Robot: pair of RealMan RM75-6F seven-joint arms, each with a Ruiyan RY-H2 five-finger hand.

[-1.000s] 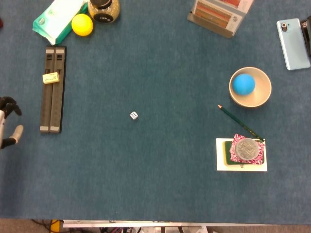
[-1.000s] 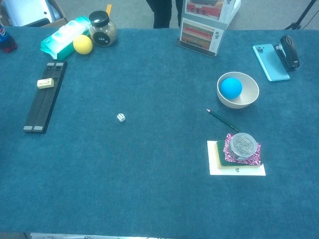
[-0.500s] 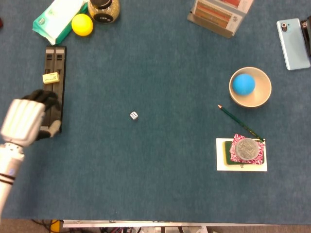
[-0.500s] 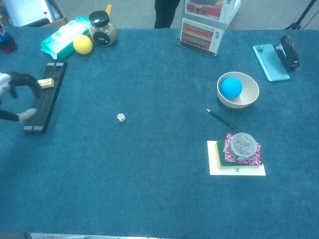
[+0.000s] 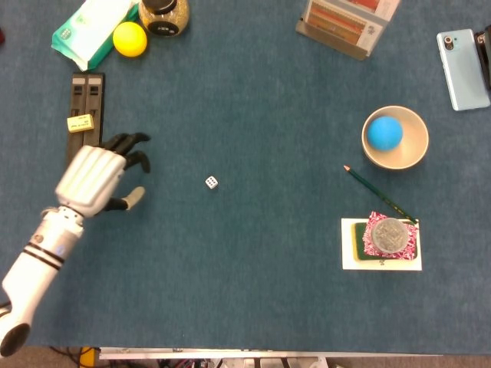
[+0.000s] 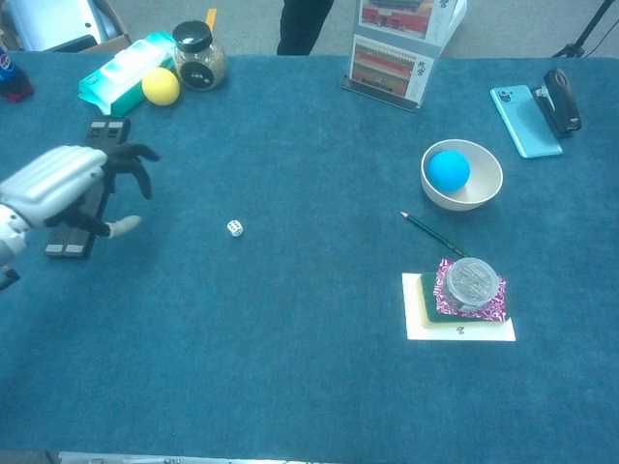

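White dice cube (image 5: 211,182) lies mid-table, toward the right edge from my left hand (image 5: 98,179). I have that hand empty, fingers spread, beside the long black bars (image 5: 83,115); my right hand is out of sight.

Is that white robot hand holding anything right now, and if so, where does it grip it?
Nothing is held: the left hand hangs open above the table, fingers apart.

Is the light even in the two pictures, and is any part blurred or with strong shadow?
Head view: even, soft light, only faint shadows; the left hand and the die look sharp. Chest view: a bluish-green tint over the table, the hand slightly soft, no strong glare on the phone.
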